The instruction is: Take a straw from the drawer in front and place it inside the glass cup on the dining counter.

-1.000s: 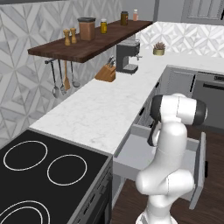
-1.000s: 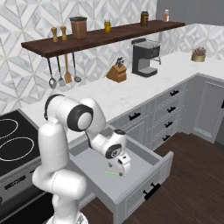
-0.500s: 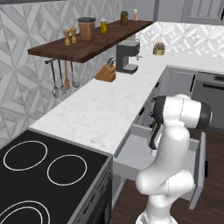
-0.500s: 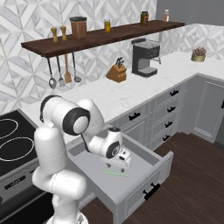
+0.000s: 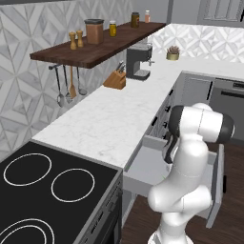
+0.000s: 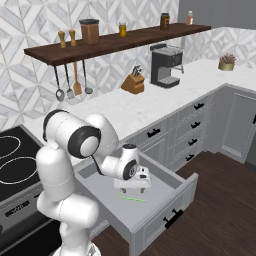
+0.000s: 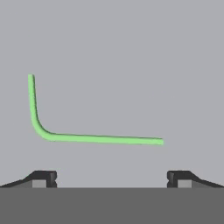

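Note:
The drawer [image 6: 165, 212] stands pulled out under the white worktop, its plain grey floor [image 5: 148, 167] showing. The straw [image 6: 132, 199], thin and light green with a bent end, lies flat on that floor near the front. My gripper [image 6: 132, 190] hangs open just above and behind it, pointing down into the drawer. In the hand view the straw [image 7: 100, 138] lies crosswise just beyond the open gripper [image 7: 111, 178], its bend at the left, with nothing between the fingertips [image 7: 43, 177]. The glass cup and the dining counter are out of view.
A black cooktop [image 5: 43, 190] lies left of the drawer. The white worktop [image 6: 135, 107] carries a knife block [image 6: 133, 84] and a coffee machine [image 6: 165, 65]. Narrower grey drawers [image 6: 192, 132] stack to the right. A wooden shelf [image 6: 115, 40] with jars hangs above.
The hand has turned and drawn back a little from the straw inside the drawer. The jaws stay open and the straw has not moved.

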